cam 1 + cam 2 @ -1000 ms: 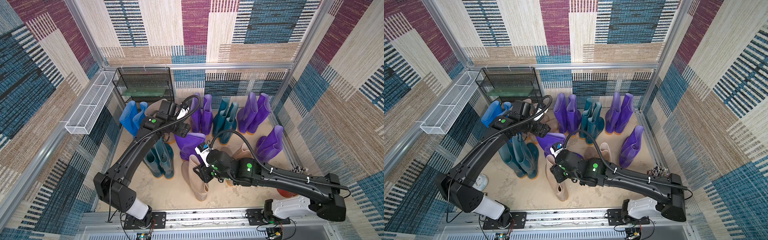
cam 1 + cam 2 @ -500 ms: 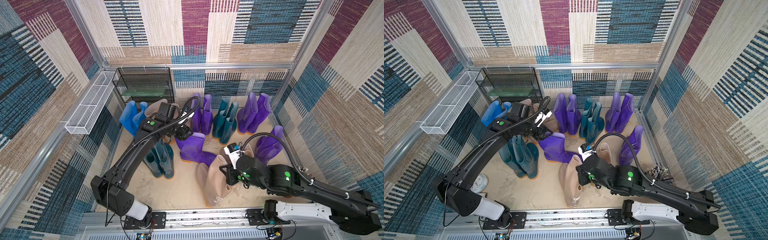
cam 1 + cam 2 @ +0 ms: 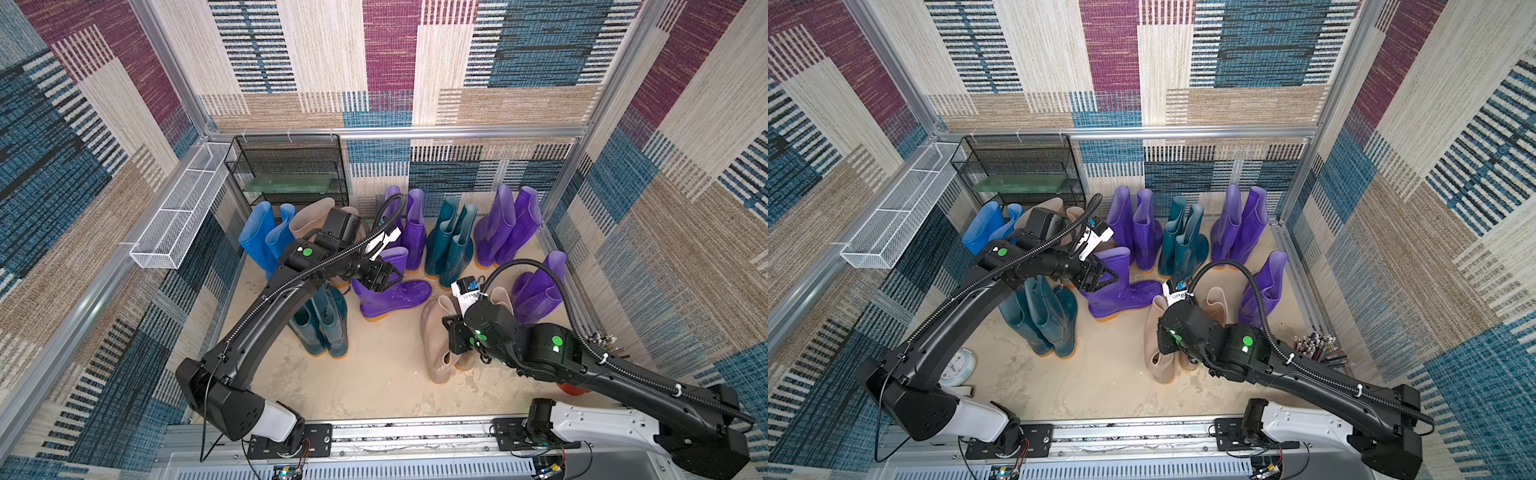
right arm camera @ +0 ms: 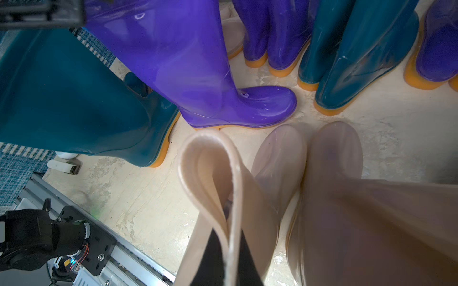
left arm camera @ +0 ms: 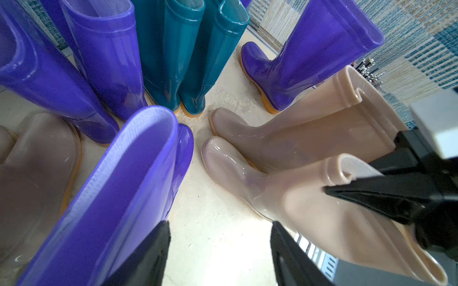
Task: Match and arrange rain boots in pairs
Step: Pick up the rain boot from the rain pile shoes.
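The left gripper (image 5: 218,224) hung with jaws apart over the pale floor (image 5: 210,198), one finger (image 5: 148,255) beside the shaft of a purple boot (image 5: 119,193). Opposite, the right gripper (image 5: 342,190) pinched the cuff of a beige boot (image 5: 285,205), a second beige boot (image 5: 285,138) just beside it. A teal pair (image 5: 188,62) stood beyond.

**No Legible Writing in the Work Cell**

No word, number or brand reads clearly in any view. A small round clock (image 3: 957,365) at the near left of the floor shows a dial with numerals too small to make out. Even close up, the beige rain boot (image 4: 210,173) and the purple rain boot (image 5: 111,198) show no readable mark.
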Action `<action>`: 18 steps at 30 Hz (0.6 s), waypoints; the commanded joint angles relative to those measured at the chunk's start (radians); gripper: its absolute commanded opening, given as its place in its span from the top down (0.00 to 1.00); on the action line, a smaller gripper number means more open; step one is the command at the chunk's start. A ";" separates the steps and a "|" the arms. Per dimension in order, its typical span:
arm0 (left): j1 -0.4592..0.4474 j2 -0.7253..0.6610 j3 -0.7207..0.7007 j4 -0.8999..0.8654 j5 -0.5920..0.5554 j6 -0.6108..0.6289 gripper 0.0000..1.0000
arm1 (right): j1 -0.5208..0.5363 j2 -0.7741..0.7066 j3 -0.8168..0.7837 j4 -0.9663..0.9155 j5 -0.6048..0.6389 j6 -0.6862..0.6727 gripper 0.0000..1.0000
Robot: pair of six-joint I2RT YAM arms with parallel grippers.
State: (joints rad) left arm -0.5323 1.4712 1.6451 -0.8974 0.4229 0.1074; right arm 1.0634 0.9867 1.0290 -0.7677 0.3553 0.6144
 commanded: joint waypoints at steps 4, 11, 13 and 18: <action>-0.001 -0.002 0.063 -0.057 -0.116 0.124 0.17 | -0.049 -0.023 -0.020 0.109 -0.022 -0.025 1.00; -0.001 0.024 0.055 -0.040 -0.211 0.237 0.12 | -0.063 -0.048 -0.040 0.122 -0.048 -0.029 1.00; -0.002 0.039 0.040 -0.033 -0.229 0.254 0.12 | -0.066 -0.049 -0.045 0.128 -0.050 -0.034 1.00; -0.001 0.047 -0.056 0.093 -0.339 0.289 0.12 | -0.072 -0.047 -0.050 0.148 -0.075 -0.046 1.00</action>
State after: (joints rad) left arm -0.5331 1.5177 1.6192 -0.9024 0.1642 0.3439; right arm 0.9928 0.9440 0.9802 -0.7269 0.2871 0.5842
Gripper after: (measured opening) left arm 0.883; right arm 0.088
